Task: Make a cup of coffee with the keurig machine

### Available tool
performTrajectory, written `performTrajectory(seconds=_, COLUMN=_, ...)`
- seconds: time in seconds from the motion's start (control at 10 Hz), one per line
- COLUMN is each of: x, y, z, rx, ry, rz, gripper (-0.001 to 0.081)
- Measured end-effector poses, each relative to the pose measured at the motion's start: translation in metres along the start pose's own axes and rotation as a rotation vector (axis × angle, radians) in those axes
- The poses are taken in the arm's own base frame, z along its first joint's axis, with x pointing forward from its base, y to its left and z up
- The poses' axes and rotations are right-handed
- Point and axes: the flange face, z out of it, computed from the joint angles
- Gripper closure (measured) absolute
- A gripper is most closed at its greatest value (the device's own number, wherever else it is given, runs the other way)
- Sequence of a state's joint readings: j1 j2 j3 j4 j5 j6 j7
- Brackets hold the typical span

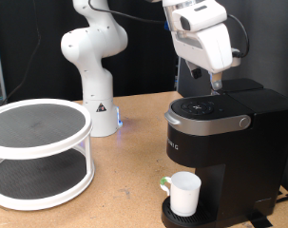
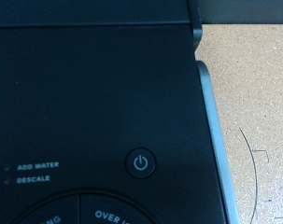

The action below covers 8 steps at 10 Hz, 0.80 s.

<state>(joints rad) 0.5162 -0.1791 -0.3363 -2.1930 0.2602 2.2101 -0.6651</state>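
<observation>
Exterior view: I see my jaws poised just above the keurig machine lid; the cup sits far below them. Their state I cannot tell.

arm reaches in from exterior view's top, wrist bent down, gripper pointing downward; fingers not visible in wrist view.

A white two-tier round rack with dark mesh shelves stands on the light wooden desk at the exterior view's left. Both of its shelves carry nothing. In the wrist view, a strip of the speckled desk surface bears thin dark pen lines.
</observation>
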Motion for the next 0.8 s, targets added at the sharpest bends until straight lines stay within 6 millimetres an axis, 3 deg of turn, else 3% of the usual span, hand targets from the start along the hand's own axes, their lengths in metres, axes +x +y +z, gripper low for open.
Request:
performTrajectory(seconds=0.3, x=-0.006, y=-0.001, z=0.016, rx=-0.045, ry=0.014, rz=-0.014, gripper=0.0034)
performTrajectory(seconds=0.4, x=-0.009, y=-0.002, z=0.022, rx=-0.063, ry=0.018, rz=-0.021, gripper=0.0172)
performTrajectory(seconds=0.5, x=-0.012, y=-0.002, z=0.028, rx=-0.073, ry=0.018, rz=-0.025, gripper=0.0172)
performTrajectory(seconds=0.6, x=-0.014, y=-0.003, z=0.032, rx=-0.081, ry=0.014, rz=-0.031, gripper=0.0325)
performTrajectory(seconds=0.7, x=-0.016, y=-0.003, z=0.035, rx=-0.094, ry=0.008, rz=-0.042, gripper=0.0325)
performTrajectory(seconds=0.8, x=-0.018, y=-0.003, z=0.038, rx=-0.106, ry=0.005, rz=-0.048, gripper=0.0528)
